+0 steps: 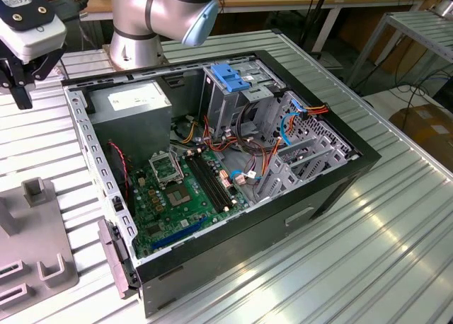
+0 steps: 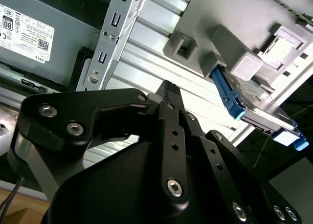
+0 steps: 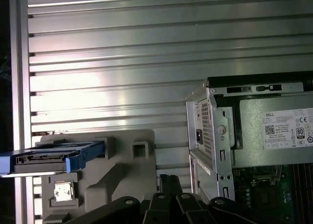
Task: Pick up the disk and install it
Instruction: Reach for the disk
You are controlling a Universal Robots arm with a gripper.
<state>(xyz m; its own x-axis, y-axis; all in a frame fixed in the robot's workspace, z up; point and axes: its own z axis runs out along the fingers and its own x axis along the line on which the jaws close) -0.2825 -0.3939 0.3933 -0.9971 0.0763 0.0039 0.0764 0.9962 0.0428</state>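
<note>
On the grey fixture (image 3: 127, 180), the disk (image 3: 49, 159) stands on edge, wedged in a slot between the fixture's blocks. Blue frame runs along its edge, and one end sticks out past the fixture's rim. Fixture sits flat on the slatted table (image 1: 396, 253), near the open case (image 1: 340, 175), on the exterior view's left of it.

Gripper (image 2: 168, 89) hangs over the table, well apart from the disk. We read its fingers (image 2: 168, 104) as clenched together, tips meeting, nothing between them. In the first wrist view the tips sit over the strip of table between fixture and case. In the exterior view we see the gripper high at the left edge, near the case's rear corner.

Case lies on its side, side panel off. Inside we see the PSU (image 1: 134, 101) with a white sticker at the rear, the board (image 1: 184, 189) flat on the bottom, and a metal cage (image 1: 226, 108) with a blue clip (image 1: 230, 76) on top. Coloured cables run between cage and board. Arm (image 1: 163, 13) base stands on the table behind the case.
</note>
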